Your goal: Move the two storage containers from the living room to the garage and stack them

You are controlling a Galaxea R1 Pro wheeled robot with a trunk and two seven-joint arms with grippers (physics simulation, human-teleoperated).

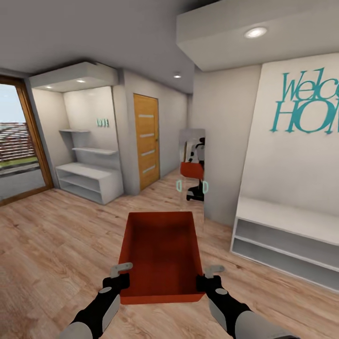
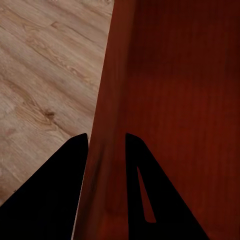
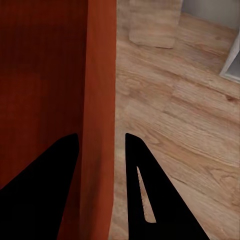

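Head view: storage container [image 1: 162,256] held over wood plank floor [image 1: 56,235], my left gripper [image 1: 120,274] and right gripper [image 1: 207,278] pinching opposite walls. Wooden door [image 1: 146,140], white shelves [image 1: 89,181], mirror [image 1: 192,169] ahead.
Left wrist: 2 fingers [image 2: 55,195] straddle the wall.
Right wrist: likewise.

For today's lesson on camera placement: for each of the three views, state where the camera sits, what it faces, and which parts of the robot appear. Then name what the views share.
Head view: on the robot's head, looking forward and down a wood-floored hall; both forearms, left gripper and right gripper hold a storage container.
Left wrist view: on the left arm, looking along its fingers straddling the container's wall.
Right wrist view: on the right arm, its fingers straddling the opposite wall.
Shared: the container and the wood floor.
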